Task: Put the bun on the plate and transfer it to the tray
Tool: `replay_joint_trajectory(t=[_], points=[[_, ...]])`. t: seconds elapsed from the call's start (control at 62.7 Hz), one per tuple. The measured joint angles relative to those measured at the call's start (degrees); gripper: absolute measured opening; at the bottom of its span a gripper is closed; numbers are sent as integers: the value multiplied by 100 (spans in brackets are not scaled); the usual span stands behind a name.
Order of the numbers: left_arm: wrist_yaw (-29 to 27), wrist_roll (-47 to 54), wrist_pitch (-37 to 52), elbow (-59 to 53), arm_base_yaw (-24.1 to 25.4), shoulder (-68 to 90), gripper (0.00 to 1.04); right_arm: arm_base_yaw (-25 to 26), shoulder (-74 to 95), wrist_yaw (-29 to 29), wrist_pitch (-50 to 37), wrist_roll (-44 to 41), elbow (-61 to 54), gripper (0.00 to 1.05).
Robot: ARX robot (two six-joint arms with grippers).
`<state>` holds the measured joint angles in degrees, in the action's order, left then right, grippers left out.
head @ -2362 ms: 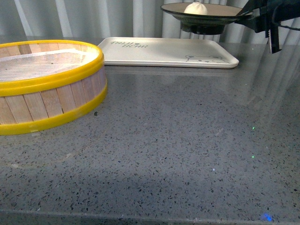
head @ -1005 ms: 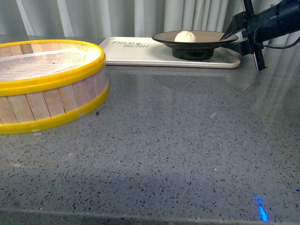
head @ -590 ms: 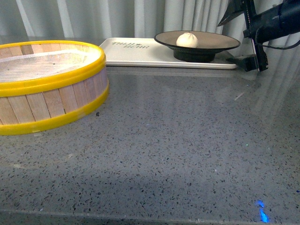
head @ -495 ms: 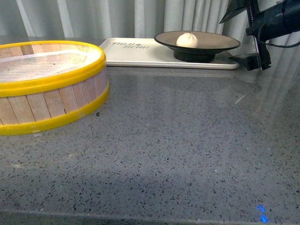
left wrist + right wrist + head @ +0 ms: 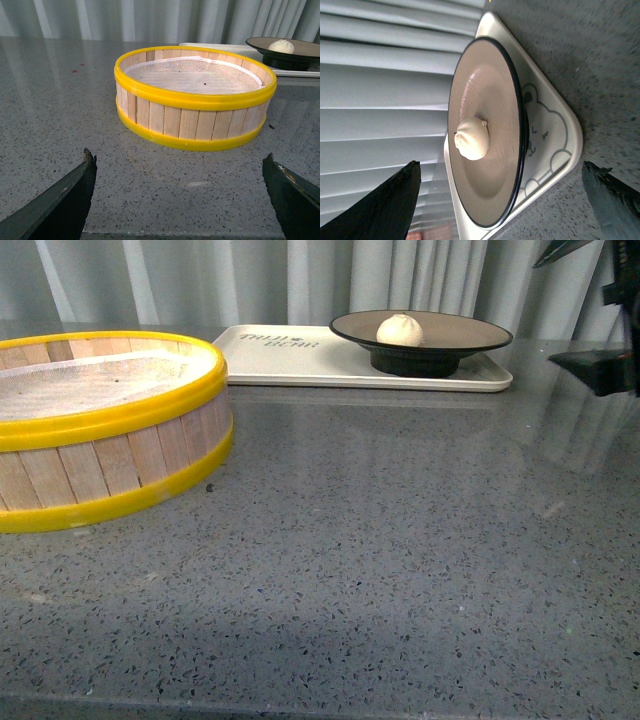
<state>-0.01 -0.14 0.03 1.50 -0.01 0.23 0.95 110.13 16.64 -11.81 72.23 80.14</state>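
The white bun [image 5: 399,329] sits in the beige, black-rimmed plate [image 5: 470,336], which stands on the right part of the cream tray [image 5: 290,348] at the back of the table. In the right wrist view the bun [image 5: 471,138], plate [image 5: 495,190] and tray [image 5: 555,145] show together. My right gripper [image 5: 596,310] is open and empty at the right edge, apart from the plate, its jaws wide. My left gripper [image 5: 180,200] is open and empty, low over the table in front of the steamer; it is out of the front view.
A yellow-rimmed wooden steamer basket [image 5: 100,430] stands at the left, also in the left wrist view [image 5: 195,95]. Grey speckled tabletop [image 5: 380,540] spreads in front. Pale curtains hang behind the table.
My right gripper lowered the plate with the bun onto the tray, let go of its rim, opened, and drew back to the right and up.
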Motion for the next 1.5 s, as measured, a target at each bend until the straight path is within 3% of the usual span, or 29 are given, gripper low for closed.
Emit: replay_joint_trajectory(t=[0.144,0.303,0.335,0.415,0.463,0.606,0.862,1.117,1.197,1.5], points=[[-2,0,0,0,0,0,98,275,-1338,-909,-188,-651,-1405,96],[-2,0,0,0,0,0,98,715,-3497,-2280,59,-2096,-3307,96],[-2,0,0,0,0,0,98,848,-3904,-2111,-92,-2529,-3661,94],[-2,0,0,0,0,-2,98,1213,-4826,-866,-1257,-4070,-4570,80],[2,0,0,0,0,0,98,1338,-5331,-385,-1530,-5160,-5003,71],[-4,0,0,0,0,-2,98,1226,-6277,-376,-1578,-6693,-6050,45],[-2,0,0,0,0,0,98,802,-6946,-822,-1620,-7128,-6806,2],[-2,0,0,0,0,0,98,485,-7565,-1130,-1495,-7187,-7276,2],[-2,0,0,0,0,0,98,111,-7792,-1615,-1381,-7191,-7403,2],[-2,0,0,0,0,0,98,-74,-8459,-1661,-1003,-7202,-7670,2]])
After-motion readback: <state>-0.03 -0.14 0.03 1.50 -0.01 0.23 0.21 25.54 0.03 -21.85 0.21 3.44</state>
